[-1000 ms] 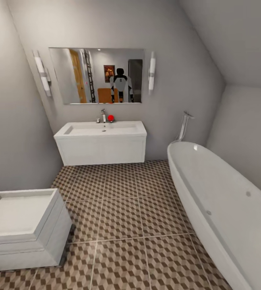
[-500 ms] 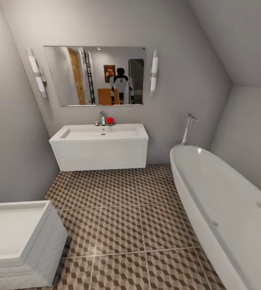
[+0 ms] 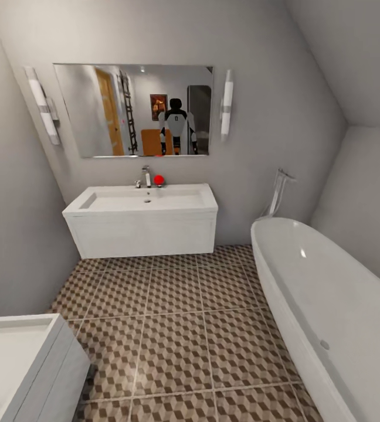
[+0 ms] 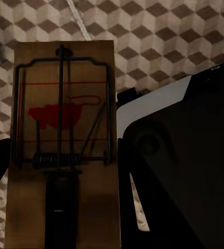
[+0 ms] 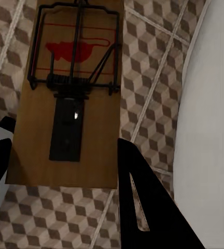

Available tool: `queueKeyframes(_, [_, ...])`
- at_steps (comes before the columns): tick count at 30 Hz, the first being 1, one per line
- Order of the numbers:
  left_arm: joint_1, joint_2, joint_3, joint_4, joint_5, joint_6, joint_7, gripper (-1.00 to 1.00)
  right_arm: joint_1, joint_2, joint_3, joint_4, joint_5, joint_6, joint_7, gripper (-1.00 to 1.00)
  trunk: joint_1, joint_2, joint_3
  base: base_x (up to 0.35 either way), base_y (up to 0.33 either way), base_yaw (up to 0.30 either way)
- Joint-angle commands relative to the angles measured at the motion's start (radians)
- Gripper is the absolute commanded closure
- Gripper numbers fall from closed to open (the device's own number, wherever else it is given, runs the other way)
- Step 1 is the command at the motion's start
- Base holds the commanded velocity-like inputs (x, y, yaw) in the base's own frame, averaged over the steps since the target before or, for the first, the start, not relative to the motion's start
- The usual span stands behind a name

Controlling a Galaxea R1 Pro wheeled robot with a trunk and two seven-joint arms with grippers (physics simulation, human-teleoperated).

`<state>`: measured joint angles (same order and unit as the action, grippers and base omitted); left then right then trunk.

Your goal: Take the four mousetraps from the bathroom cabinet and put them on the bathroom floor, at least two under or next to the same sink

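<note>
Your left gripper is clamped on a mousetrap, held above the bathroom floor. Your right gripper likewise grips a second mousetrap over tiles, bathtub alongside. The bathroom sink stands ahead.

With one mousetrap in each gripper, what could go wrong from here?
1. Each mousetrap, left and right, is held only at one end between the fingers, so it could slip and drop early onto the bathroom floor.
2. The bathtub and the white cabinet narrow the path to the sink, so the base may bump one of them.
</note>
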<state>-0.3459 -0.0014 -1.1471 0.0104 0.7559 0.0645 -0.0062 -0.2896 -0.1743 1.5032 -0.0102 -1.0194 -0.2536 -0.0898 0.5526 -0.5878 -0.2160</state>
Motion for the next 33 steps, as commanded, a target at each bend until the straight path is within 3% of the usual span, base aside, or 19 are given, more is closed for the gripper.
queueKeyframes(1, [-0.001, 0.0, -0.008, 0.0, 0.007, 0.003, -0.001, 1.0, 0.0, 0.0, 0.009, -0.001, -0.008, -0.001, -0.001, 1.0, 0.001, -0.001, -0.001, 0.334, 0.0, 0.0])
queueKeyframes(18, [-0.001, 0.0, -0.009, 0.0, 0.007, 0.003, 0.0, 1.0, 0.0, 0.005, 0.008, -0.005, -0.013, -0.006, -0.002, 1.0, 0.001, -0.001, 0.002, 0.334, 0.0, 0.007])
queueKeyframes(33, [-0.001, 0.0, -0.008, 0.0, 0.007, 0.003, 0.0, 1.0, 0.0, 0.005, 0.008, -0.004, -0.013, -0.004, -0.002, 1.0, 0.001, -0.001, 0.002, 0.334, 0.0, 0.211])
